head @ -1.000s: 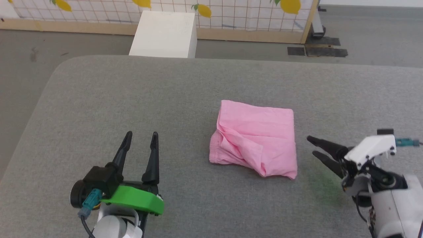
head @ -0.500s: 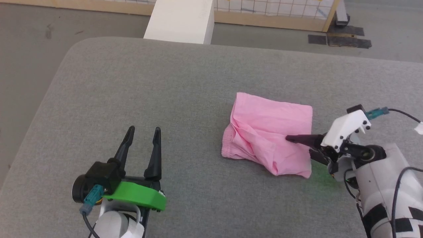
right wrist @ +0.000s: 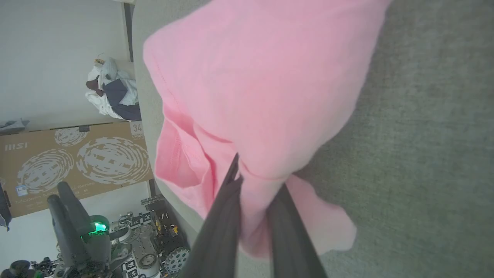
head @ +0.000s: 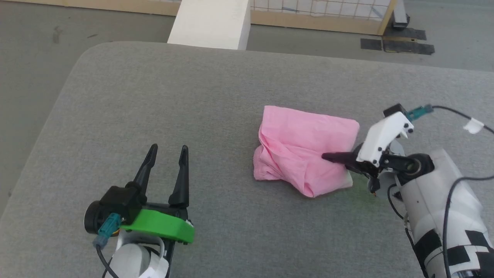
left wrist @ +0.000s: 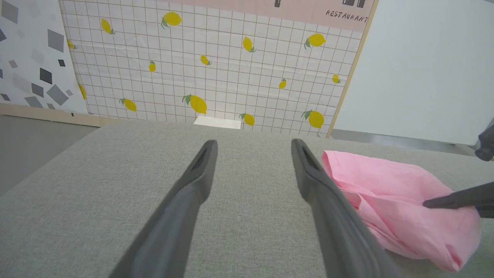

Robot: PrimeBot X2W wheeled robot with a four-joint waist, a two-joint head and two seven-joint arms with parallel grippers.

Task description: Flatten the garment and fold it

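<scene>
The right pincer (head: 326, 156) has closed on the right-hand edge of the pink garment (head: 301, 146). A fold of the thin cloth is nipped between its two dark fingers, and the top finger lies across the cloth. The left pincer (head: 169, 147) stands wide open and holds nothing, well apart from the garment over the bare grey table top (head: 173, 96). The right wrist view gives the grip up close: cloth is bunched between and around the fingers of the right pincer (right wrist: 256, 173), and the garment (right wrist: 262, 77) droops in a flap past them. Off to one side is the left pincer (right wrist: 58, 192), before a brown cardboard box (right wrist: 77, 158). The left wrist view looks low along the table between the parted fingers of the left pincer (left wrist: 253, 142). There the garment (left wrist: 386, 185) is humped to their right with the right pincer (left wrist: 429, 203) laid on it, and a lemon-patterned wall panel (left wrist: 193, 58) stands behind. The garment lies crumpled right of the table's middle, with bare top on every side. The far edge and rounded far-left corner give onto the floor (head: 31, 58), where a white block (head: 210, 23) stands just beyond.
</scene>
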